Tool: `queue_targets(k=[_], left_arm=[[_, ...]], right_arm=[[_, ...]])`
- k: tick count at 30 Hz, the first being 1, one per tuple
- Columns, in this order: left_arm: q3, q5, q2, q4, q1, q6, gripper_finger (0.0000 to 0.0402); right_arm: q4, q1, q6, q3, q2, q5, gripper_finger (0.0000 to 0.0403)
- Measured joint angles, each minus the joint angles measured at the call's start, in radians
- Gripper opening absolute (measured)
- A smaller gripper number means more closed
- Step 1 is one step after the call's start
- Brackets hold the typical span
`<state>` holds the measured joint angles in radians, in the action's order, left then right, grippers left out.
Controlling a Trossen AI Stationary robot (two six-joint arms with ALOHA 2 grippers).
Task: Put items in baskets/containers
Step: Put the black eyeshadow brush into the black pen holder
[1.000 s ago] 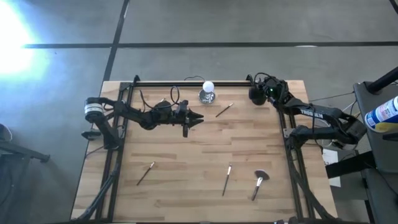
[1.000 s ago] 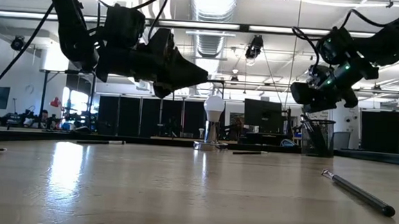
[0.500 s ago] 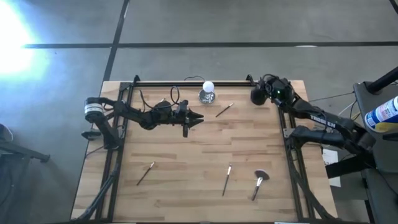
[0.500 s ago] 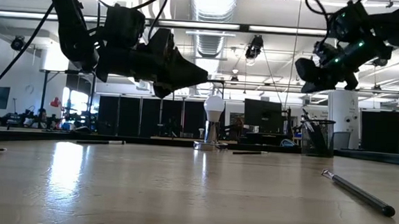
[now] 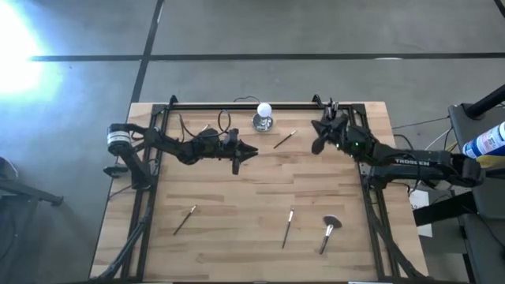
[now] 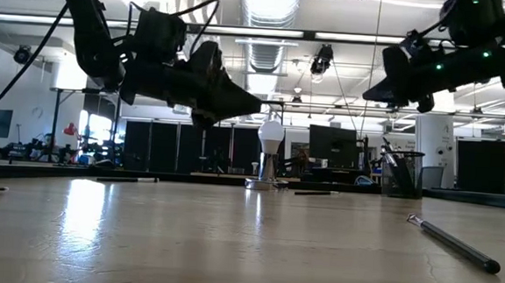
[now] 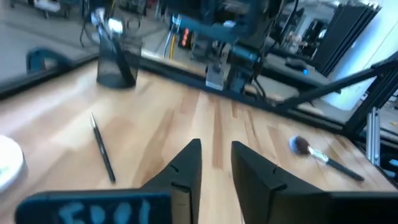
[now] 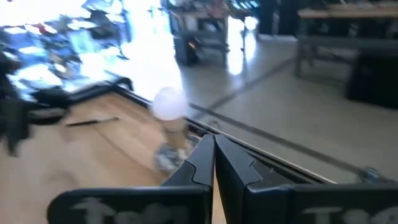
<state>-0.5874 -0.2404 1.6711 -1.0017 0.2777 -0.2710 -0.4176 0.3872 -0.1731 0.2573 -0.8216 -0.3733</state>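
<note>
Left pincer (image 5: 251, 150) hangs above the worktop (image 5: 237, 213), mid-left, fingers slightly parted, nothing between them. Five brushes lie loose. One tan brush (image 5: 185, 220) sits well toward the near edge from the left pincer. One brush (image 5: 284, 140) lies between the two pincers, just beside the silver stand with white ball (image 5: 263, 117). A thin brush (image 5: 289, 228) and the fan brush (image 5: 329, 231) lie together, well toward the near edge from the right pincer (image 5: 317, 144). Right pincer raised, fingers pressed together, empty. One black cup (image 6: 402, 173), brushes standing inside, just below and behind it.
</note>
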Motion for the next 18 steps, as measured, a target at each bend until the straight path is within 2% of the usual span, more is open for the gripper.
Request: queue_targets(k=[4,8,13,18], left_arm=[[-0.008,0.01,-0.002,0.079,-0.015,-0.035,0.0047],[-0.023,0.064,-0.004,0.225,-0.052,-0.058,0.0016],[-0.089,0.132,-0.034,0.598,-0.121,-0.115,0.0002],[-0.191,0.255,-0.072,0.986,-0.225,-0.173,0.0002]], right_arm=[[-0.157,-0.062,0.063,-0.069,0.007,0.0,0.0008],[-0.204,-0.072,0.098,-0.084,0.014,0.0,0.0008],[-0.202,-0.072,0.128,-0.084,0.015,0.0,0.0008],[-0.2,-0.072,0.152,-0.084,0.013,0.0,0.0008]])
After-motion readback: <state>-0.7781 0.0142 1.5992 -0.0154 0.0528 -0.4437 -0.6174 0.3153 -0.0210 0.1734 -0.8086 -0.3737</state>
